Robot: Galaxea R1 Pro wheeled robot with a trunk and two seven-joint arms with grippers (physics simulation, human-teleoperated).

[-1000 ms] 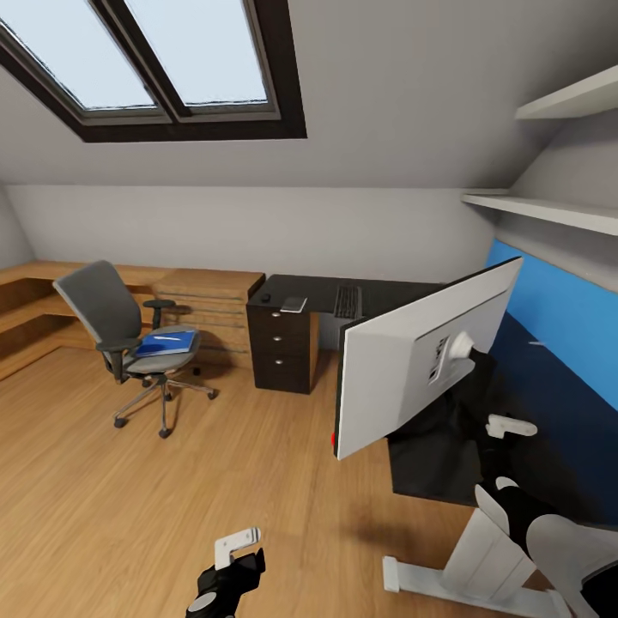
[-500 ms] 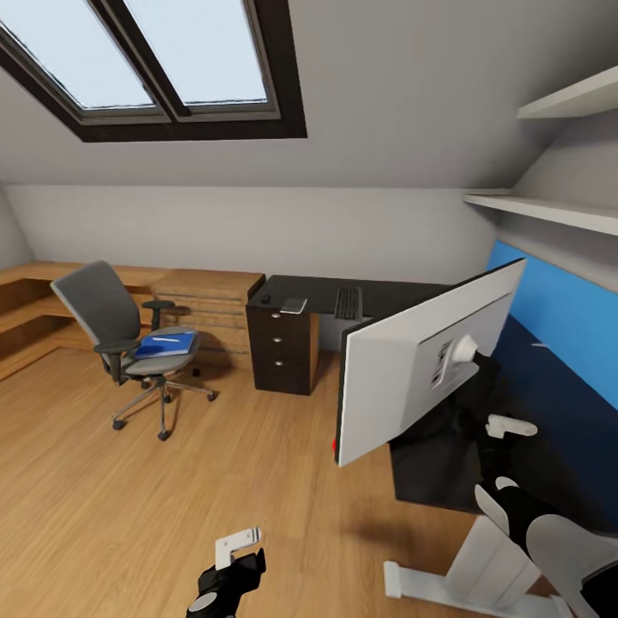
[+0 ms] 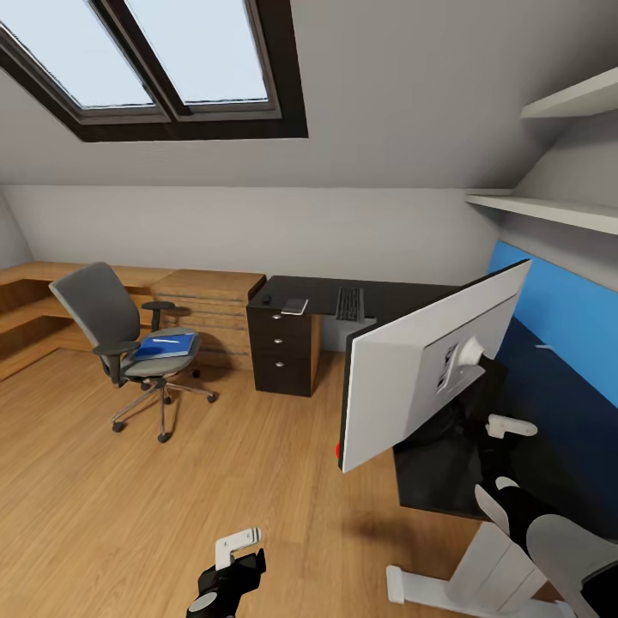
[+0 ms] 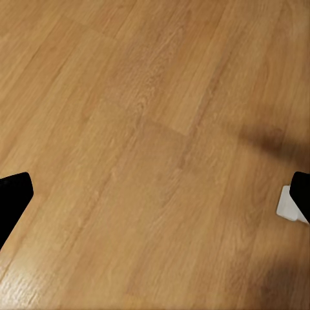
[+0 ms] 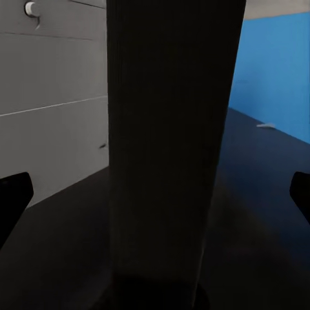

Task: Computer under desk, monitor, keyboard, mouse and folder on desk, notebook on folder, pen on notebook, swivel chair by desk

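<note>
The monitor (image 3: 421, 378) stands at the desk's (image 3: 386, 299) near end with its white back toward me. My right gripper (image 3: 505, 428) is open behind it. Its black stand (image 5: 171, 148) rises just ahead of the spread fingertips, untouched. On the desk's far end lie the keyboard (image 3: 348, 303), the notebook (image 3: 294, 305) and the mouse (image 3: 266, 299). The swivel chair (image 3: 107, 313) stands away from the desk with the blue folder (image 3: 163, 346) on its seat and a white pen (image 3: 168, 341) on the folder. My left gripper (image 3: 233, 549) hangs open over the wood floor (image 4: 155, 129). The computer is out of view.
A black drawer unit (image 3: 281, 348) stands under the desk's far end, with low wood shelf units (image 3: 206, 296) beside it. A blue wall panel (image 3: 558, 313) and white shelves (image 3: 549, 210) line the right side. The desk's white foot (image 3: 446, 579) lies near my right arm.
The right side of the picture has slid a little to the right, so the camera has moved. Neither gripper nor any of the things has moved by itself.
</note>
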